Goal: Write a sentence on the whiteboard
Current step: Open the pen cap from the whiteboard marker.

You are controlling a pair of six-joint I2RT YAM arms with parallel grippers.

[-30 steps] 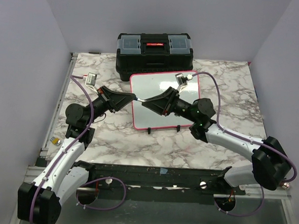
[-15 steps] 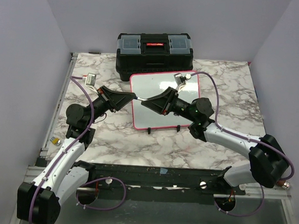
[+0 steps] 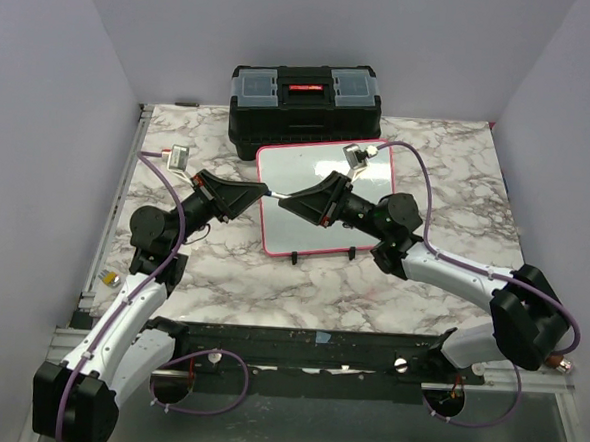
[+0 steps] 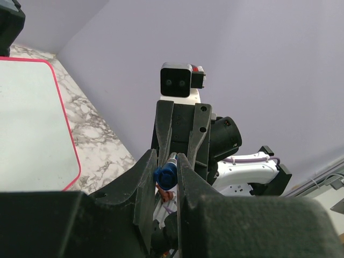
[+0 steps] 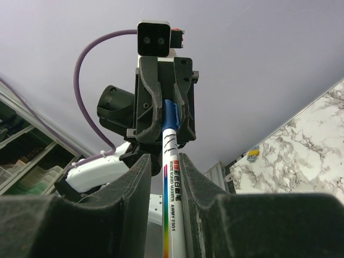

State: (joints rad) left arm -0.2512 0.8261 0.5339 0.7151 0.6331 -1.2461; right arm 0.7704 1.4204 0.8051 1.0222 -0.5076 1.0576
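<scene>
Blue cap [image 5: 170,114] and white marker [image 5: 171,177] sit as they did a second ago. My left gripper [image 4: 165,173] stays clenched on the cap and my right gripper [image 5: 164,161] grasps the marker; only the right arm has shifted a touch. I judge uncapping unfinished and writing not begun. The whiteboard [image 3: 296,171] lies just beneath the joined grippers, which meet over its left edge; no writing shows.
</scene>
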